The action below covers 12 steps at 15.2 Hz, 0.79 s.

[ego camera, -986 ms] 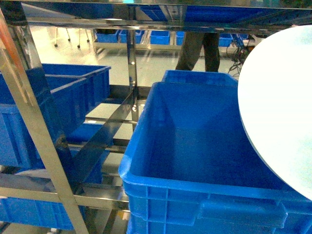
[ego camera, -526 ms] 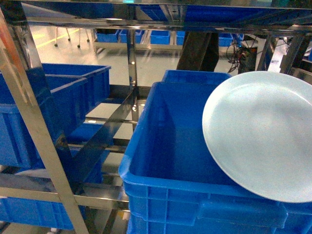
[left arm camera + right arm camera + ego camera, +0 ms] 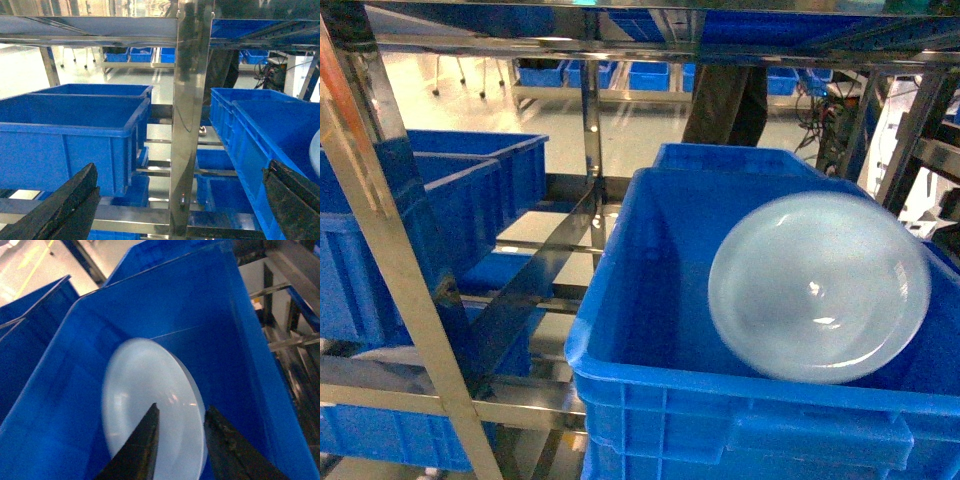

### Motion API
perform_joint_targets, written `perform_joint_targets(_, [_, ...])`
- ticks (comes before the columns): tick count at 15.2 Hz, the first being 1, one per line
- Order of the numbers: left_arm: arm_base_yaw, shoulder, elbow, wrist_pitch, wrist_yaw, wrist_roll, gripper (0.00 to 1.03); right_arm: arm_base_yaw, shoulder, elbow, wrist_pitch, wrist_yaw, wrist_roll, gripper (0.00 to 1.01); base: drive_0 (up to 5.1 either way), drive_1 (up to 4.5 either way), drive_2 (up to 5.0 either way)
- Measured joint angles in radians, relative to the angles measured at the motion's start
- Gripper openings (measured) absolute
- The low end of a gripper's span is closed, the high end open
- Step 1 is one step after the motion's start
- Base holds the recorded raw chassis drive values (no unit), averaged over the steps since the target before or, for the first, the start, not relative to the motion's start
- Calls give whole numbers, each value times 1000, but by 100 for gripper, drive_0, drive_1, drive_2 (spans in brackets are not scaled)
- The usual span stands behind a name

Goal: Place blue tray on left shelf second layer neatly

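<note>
The blue tray [image 3: 818, 286], a pale round dish, lies tilted inside a large deep-blue crate [image 3: 650, 370] and looks motion-blurred. In the right wrist view the tray [image 3: 135, 400] rests low in that crate, leaning toward its right wall. My right gripper [image 3: 182, 407] hovers above it, its fingers out of view. My left gripper [image 3: 182, 200] is wide open and empty, facing a steel upright [image 3: 189, 115]. The shelf's steel rails [image 3: 535, 275] run left of the crate. Neither gripper shows in the head view.
More blue crates [image 3: 450, 200] sit on the rack to the left, seen also in the left wrist view as a blue crate [image 3: 70, 130]. A slanted steel upright [image 3: 390, 270] crosses the near left. A person's legs [image 3: 725, 105] stand behind the rack.
The tray came down and leftward from high at the right edge into the large crate, turning from nearly face-on to lying tilted inside it.
</note>
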Motion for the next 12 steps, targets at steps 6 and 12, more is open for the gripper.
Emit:
perform_joint_targets(6, [0,0,0,0,0,0,98,-144,-742,-341,-524,-171,-18,83,0,0,0])
perform_joint_targets(12, [1,0,0,-2,-3,0,98,-112,-1574,-537,-624,9,-431,50,0,0,0])
